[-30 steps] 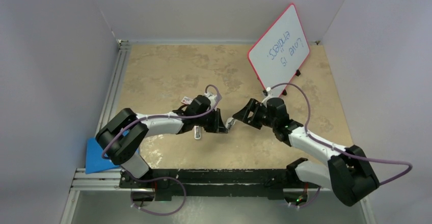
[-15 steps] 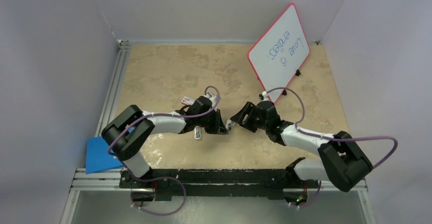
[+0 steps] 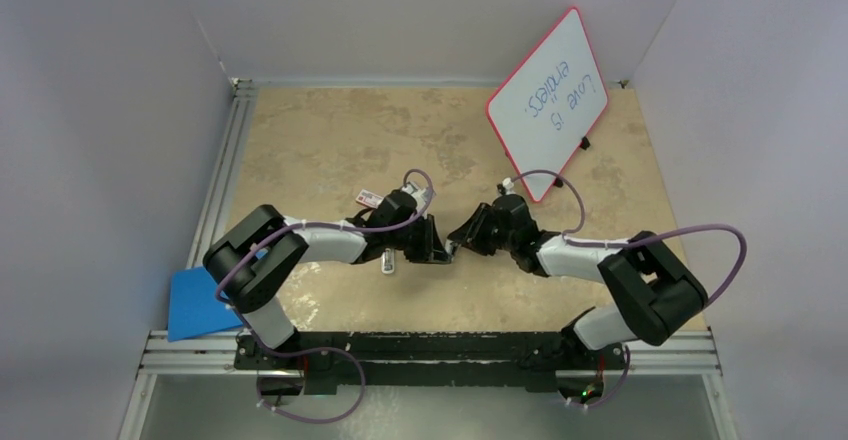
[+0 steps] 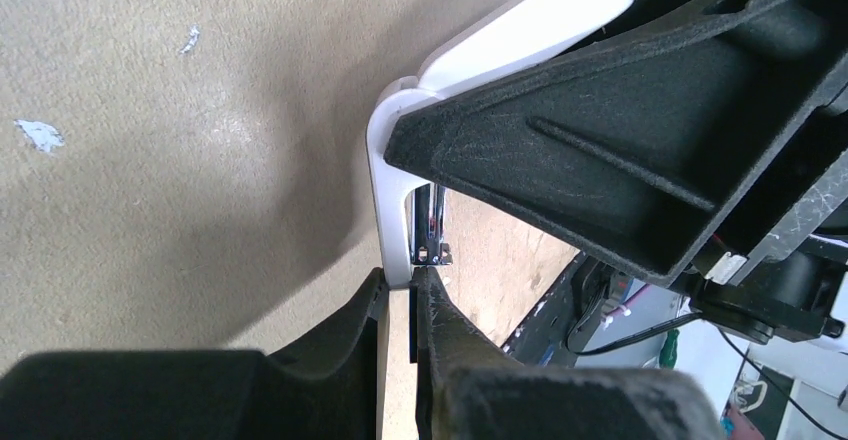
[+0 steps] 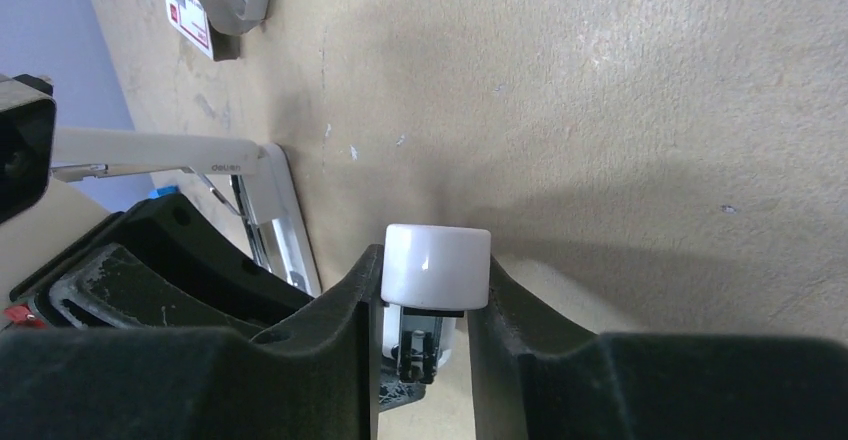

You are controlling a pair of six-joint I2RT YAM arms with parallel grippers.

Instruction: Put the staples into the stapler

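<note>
Where the two arms meet near the middle of the table (image 3: 320,140), the stapler (image 3: 451,248) is held between them, gripped at both ends. Seen from above, it sits at 3 o'clock from the left gripper (image 3: 437,251) and at 9 o'clock from the right gripper (image 3: 460,239), the two sets of fingers almost nose to nose. The left gripper's jaws are drawn nearly together and pinch the thin lower end of the stapler (image 4: 392,200), where a curved white edge and a narrow metal strip run down into the fingertips. In that wrist's view the white body climbs away toward 1 o'clock, passing behind the right gripper's broad black finger. The right gripper is partly closed, its fingers pressed on either side of the rounded white end of the stapler (image 5: 435,263), with dark metal works showing just under it. The staples (image 3: 367,198), in their red-and-white sleeve, lie on the table at about 10 o'clock from the left gripper, near it but apart, held by neither hand. A short white piece (image 3: 388,259) lies just beside the left arm, at 6 o'clock from the staples. A whiteboard (image 3: 548,100) leans toward the table's 1 o'clock corner, and a blue sheet (image 3: 195,305) lies at its 8 o'clock edge.
</note>
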